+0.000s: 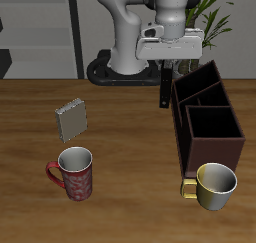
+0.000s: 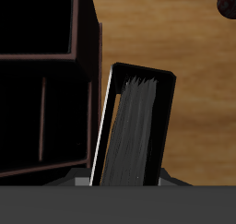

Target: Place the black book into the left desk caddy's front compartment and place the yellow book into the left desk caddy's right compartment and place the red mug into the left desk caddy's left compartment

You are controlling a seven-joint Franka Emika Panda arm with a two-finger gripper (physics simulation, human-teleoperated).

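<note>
My table (image 1: 120, 127) is a brown wood-grain top that fills most of the exterior frame. At centre left the yellow book (image 1: 71, 118) stands on it, tilted. Below that, at lower left, the red mug (image 1: 72, 174) sits upright with its handle toward the frame's left edge. At right the left desk caddy (image 1: 207, 115) rests on the wood, and just below it a cream-yellow mug (image 1: 212, 186) stands close against the caddy's near end.
</note>
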